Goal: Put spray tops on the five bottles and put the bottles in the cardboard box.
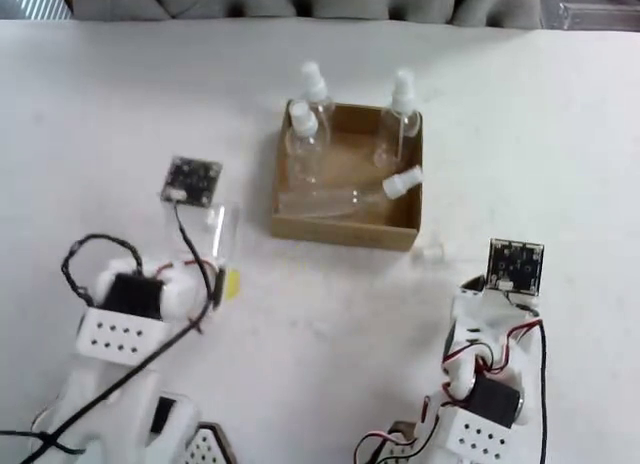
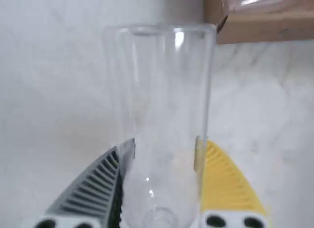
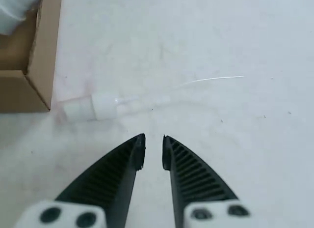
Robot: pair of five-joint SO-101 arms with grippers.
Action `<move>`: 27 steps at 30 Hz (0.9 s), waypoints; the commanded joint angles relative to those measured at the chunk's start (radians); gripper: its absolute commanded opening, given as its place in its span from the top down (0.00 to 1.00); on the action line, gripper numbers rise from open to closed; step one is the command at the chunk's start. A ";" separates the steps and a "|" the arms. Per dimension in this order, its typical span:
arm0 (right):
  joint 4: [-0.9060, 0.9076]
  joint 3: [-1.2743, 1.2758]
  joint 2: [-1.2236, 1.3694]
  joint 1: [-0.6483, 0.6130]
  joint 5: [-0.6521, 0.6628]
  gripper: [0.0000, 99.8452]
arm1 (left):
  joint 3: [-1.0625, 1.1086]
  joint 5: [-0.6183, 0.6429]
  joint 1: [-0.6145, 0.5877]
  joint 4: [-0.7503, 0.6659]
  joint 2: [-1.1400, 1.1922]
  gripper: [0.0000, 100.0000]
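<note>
A clear bottle (image 2: 162,105) without a spray top sits between the grey and yellow fingers of my left gripper (image 2: 159,154), which is shut on it. From above, that bottle (image 1: 220,232) is left of the cardboard box (image 1: 345,232). Several capped bottles are in the box: some upright (image 1: 305,139), one lying down (image 1: 345,196). A loose white spray top (image 3: 91,108) with a thin tube lies on the table by the box corner (image 3: 41,61). It is just ahead of my right gripper (image 3: 153,150), whose black fingers stand a narrow gap apart with nothing between them.
The spray top (image 1: 430,252) lies just off the box's near right corner, in front of the right arm (image 1: 490,314). The left arm's black cable (image 1: 185,234) trails over the white table. Grey upholstery runs along the far edge.
</note>
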 commanded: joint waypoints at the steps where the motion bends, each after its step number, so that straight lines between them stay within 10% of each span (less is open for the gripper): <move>1: 0.008 0.009 -0.004 0.012 0.008 0.96 | 0.104 0.009 0.038 -0.103 -0.027 0.98; 15: 0.008 0.009 -0.004 0.012 0.008 0.96 | 0.236 0.005 0.028 -0.180 -0.027 0.64; 27: 0.008 0.009 -0.004 0.013 0.008 0.96 | -0.230 -0.267 -0.237 0.238 -0.028 0.59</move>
